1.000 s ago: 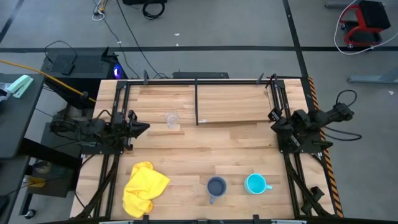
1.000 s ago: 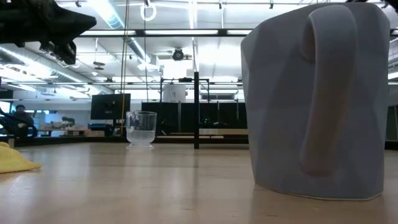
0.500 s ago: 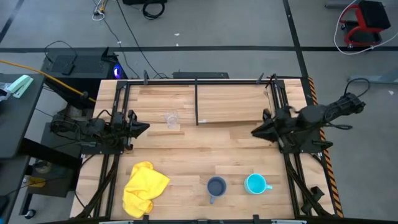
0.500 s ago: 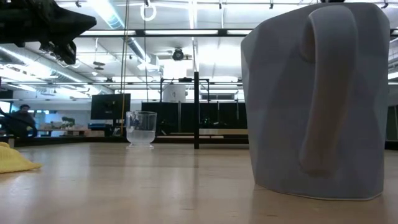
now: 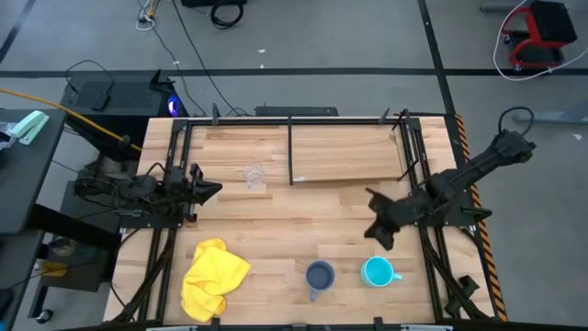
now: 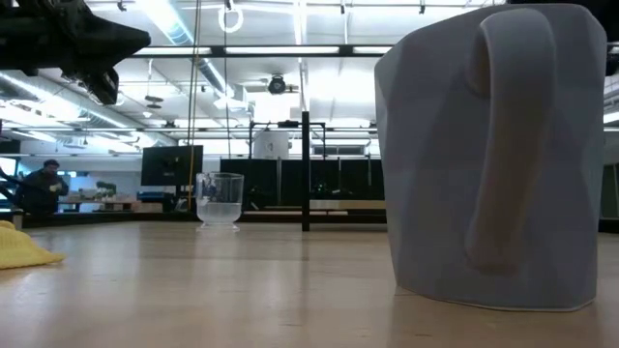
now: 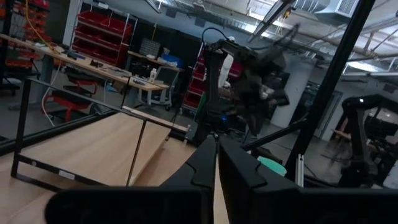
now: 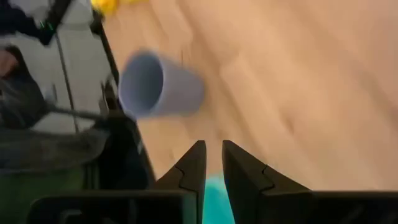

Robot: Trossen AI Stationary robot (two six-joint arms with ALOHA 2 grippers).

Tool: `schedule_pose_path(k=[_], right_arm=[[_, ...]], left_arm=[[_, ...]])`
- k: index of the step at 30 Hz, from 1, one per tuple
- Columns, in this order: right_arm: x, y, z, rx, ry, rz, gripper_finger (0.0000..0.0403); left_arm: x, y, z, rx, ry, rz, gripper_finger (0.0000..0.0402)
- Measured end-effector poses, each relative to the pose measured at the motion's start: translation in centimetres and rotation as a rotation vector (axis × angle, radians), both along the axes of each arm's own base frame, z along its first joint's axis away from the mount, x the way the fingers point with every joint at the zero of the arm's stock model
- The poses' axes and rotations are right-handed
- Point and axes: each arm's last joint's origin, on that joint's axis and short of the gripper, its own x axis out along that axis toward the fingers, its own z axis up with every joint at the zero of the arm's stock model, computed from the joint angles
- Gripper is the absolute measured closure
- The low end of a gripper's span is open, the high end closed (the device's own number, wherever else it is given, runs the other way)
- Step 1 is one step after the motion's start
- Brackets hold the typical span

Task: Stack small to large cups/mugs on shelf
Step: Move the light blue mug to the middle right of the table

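A small clear glass cup [image 5: 254, 176] stands on the tabletop left of the shelf [image 5: 344, 152]; it also shows in the low view [image 6: 220, 200]. The grey-blue mug [image 5: 320, 276] and the cyan mug [image 5: 378, 271] stand near the table's near edge. My right gripper [image 5: 378, 230] hovers above the table just beyond the cyan mug, tipped down, with a narrow gap between its fingers. In the right wrist view [image 8: 214, 163] the grey-blue mug [image 8: 158, 87] and a bit of the cyan mug [image 8: 214, 199] show. My left gripper [image 5: 209, 190] waits shut at the table's left side.
A yellow cloth [image 5: 214, 276] lies crumpled at the near left. The shelf's black uprights [image 5: 291, 152] stand at the table's far middle. In the low view the grey-blue mug [image 6: 484, 155] fills the right side. A person [image 6: 44, 186] is in the room beyond.
My right gripper has swung from the table's right edge toward the middle and the near edge, to a spot beside the cyan mug, and has tipped downward. The cups and mugs have stayed where they were.
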Motion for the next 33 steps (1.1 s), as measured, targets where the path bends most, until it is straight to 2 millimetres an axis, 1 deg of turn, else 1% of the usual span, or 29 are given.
schedule_pose_path(k=[7,14,19,24,33], right_arm=[[-0.9,3.0,-1.4,0.074,0.153,-0.027,0.0344],[-2.5,4.8,-2.6,0.098,0.315,-0.128,0.0344],[-3.1,5.2,-3.3,0.044,0.359,-0.158,0.0344],[-2.9,5.4,-4.0,0.004,0.383,-0.161,0.0344],[-2.5,5.8,-4.9,-0.044,0.405,-0.143,0.0344]], left_arm=[[0.0,0.0,0.0,-0.002,0.000,0.000,0.0376],[0.0,0.0,0.0,-0.002,0.001,0.000,0.0368],[0.0,0.0,-0.1,0.001,0.007,0.000,0.0373],[0.0,0.0,-0.1,0.003,0.013,0.000,0.0378],[0.0,0.0,-0.1,0.005,0.014,0.001,0.0365]])
